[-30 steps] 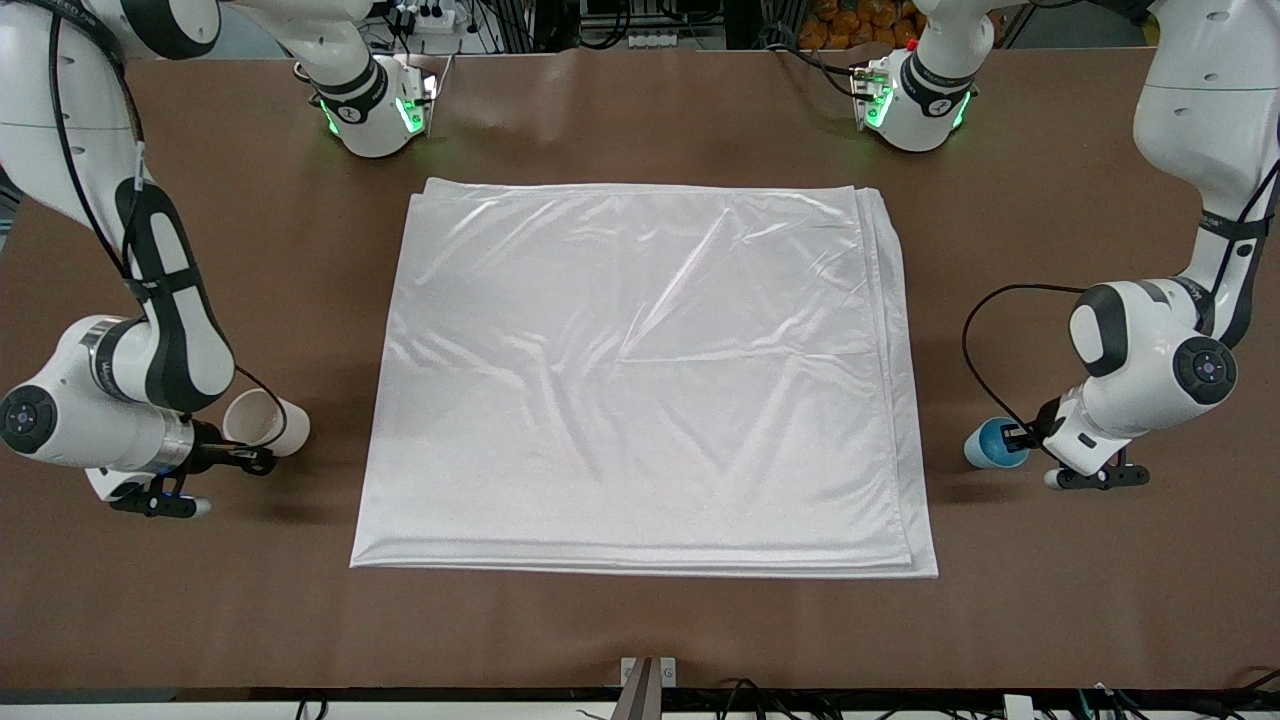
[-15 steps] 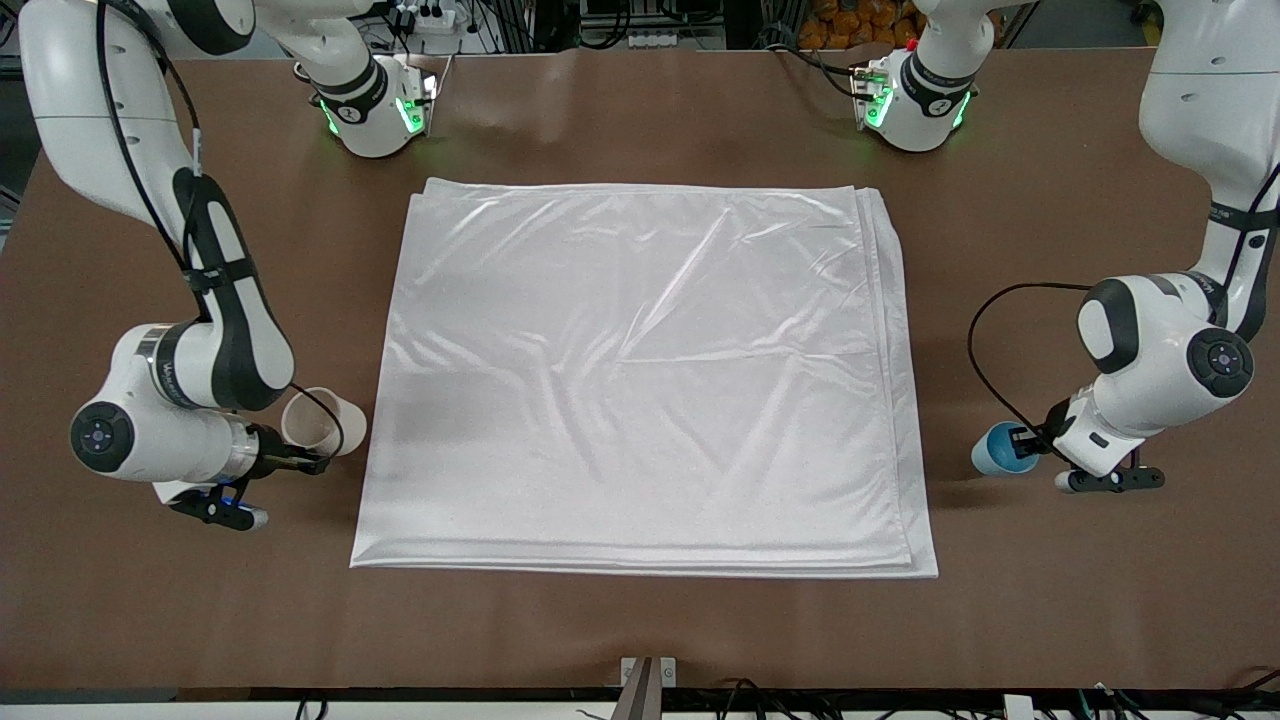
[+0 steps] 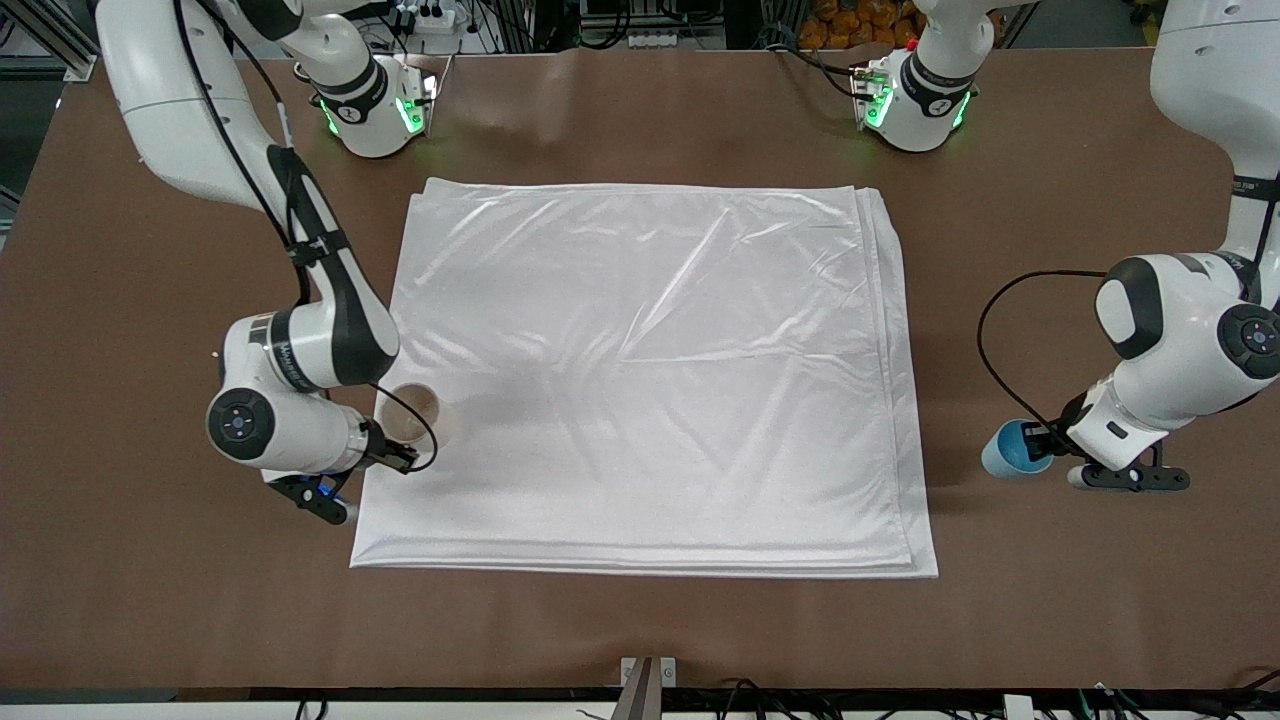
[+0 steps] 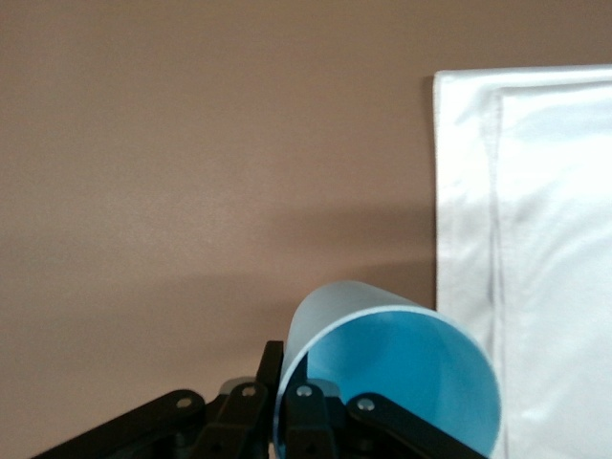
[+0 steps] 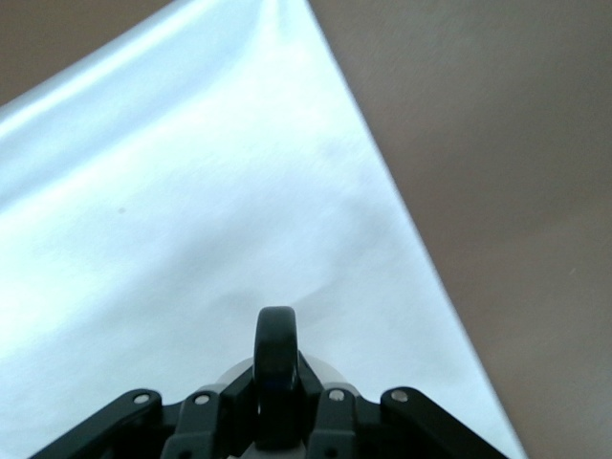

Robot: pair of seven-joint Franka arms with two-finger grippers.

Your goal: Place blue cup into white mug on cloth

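A: What do the pincers hold?
B: The right pincer (image 3: 405,458) is clamped on the white mug (image 3: 412,417), now over the cloth (image 3: 650,380) edge, having moved in from the bare bench (image 3: 150,580). The left pincer (image 3: 1045,440) grips the blue cup (image 3: 1008,450) beside the cloth, drifted slightly outward.

Blue cup (image 3: 1010,450) light blue; mug (image 3: 410,418) off-white; cloth (image 3: 650,380) shiny white.
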